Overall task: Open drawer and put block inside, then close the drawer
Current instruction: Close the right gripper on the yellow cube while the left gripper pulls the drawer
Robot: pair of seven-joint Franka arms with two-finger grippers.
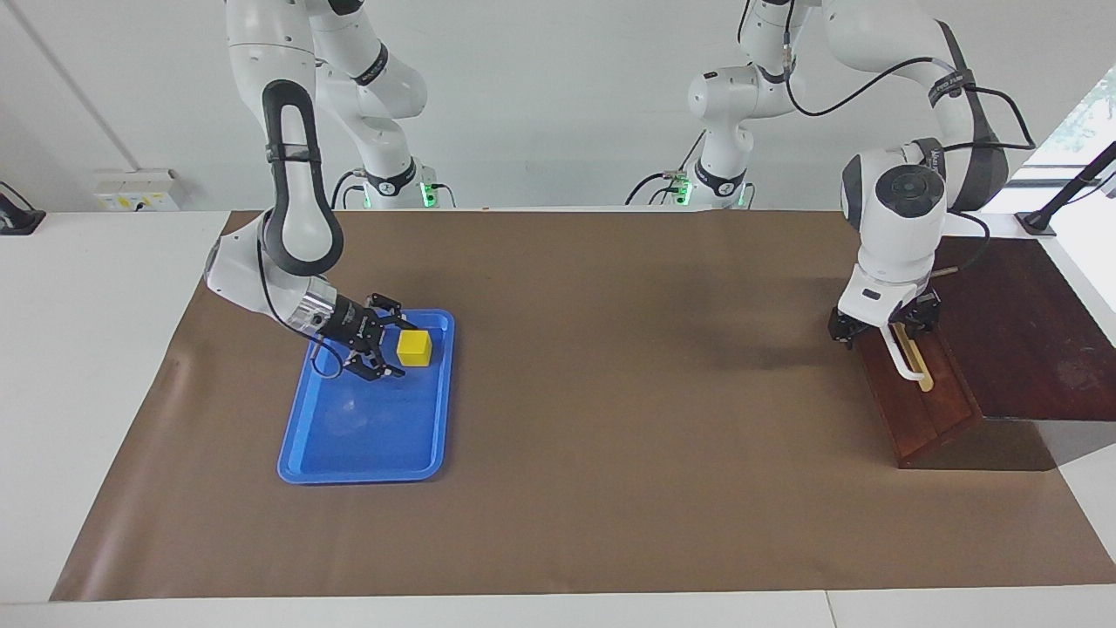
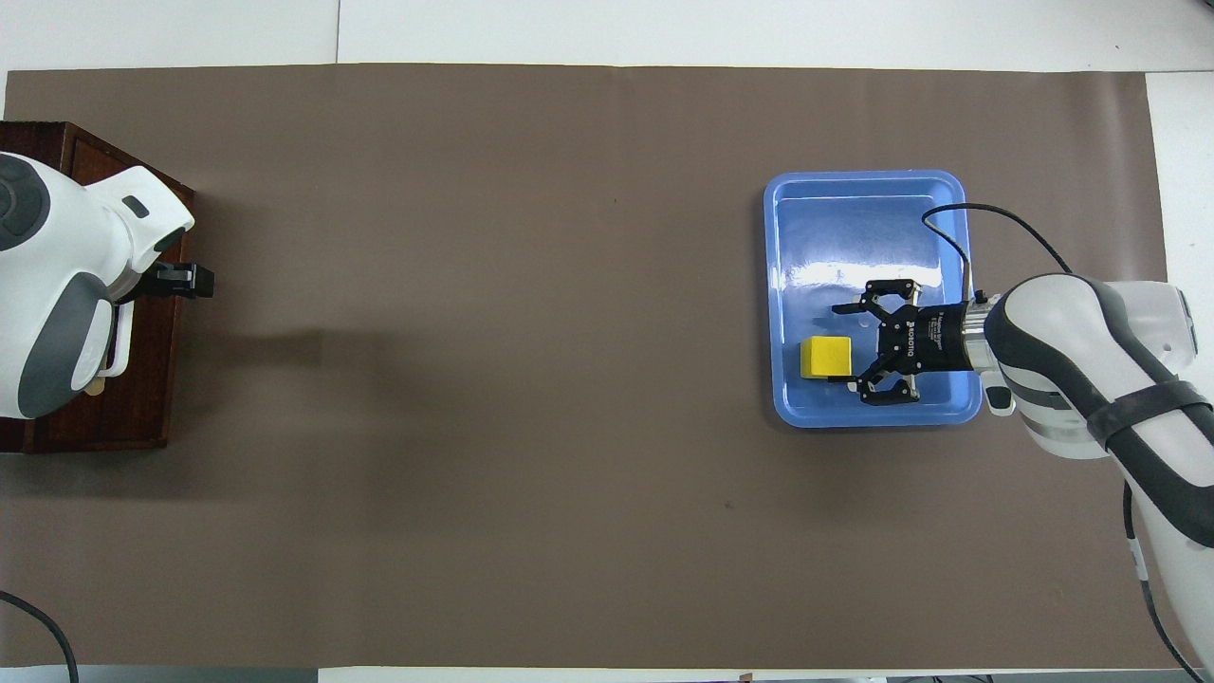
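A brown mat [image 1: 610, 392] covers most of the table. At the left arm's end of it stands a dark wooden box [image 1: 1011, 340] with the drawer [image 1: 915, 401] in its sloping front; the drawer sits shut, flush in the box. Toward the right arm's end lies a flat blue tray [image 1: 366, 436].

The left arm reaches down to the drawer front, and the left gripper [image 1: 882, 324] is at the upper end of the white bar handle [image 1: 902, 359], which runs along a yellow strip. Its fingers stand apart, one on each side of the handle's top; whether they touch the handle cannot be told. In the overhead view the arm's white body hides most of the handle, with only one dark finger [image 2: 185, 280] showing past the drawer's edge.

The right arm comes in low over the tray, and the right gripper [image 1: 392, 347] points sideways at the block [image 1: 414, 347]. Its fingers are spread wide, with the tips just reaching the block's near face, not closed on it.

The block, a small yellow cube, rests in the tray, in the part nearer to the robots.
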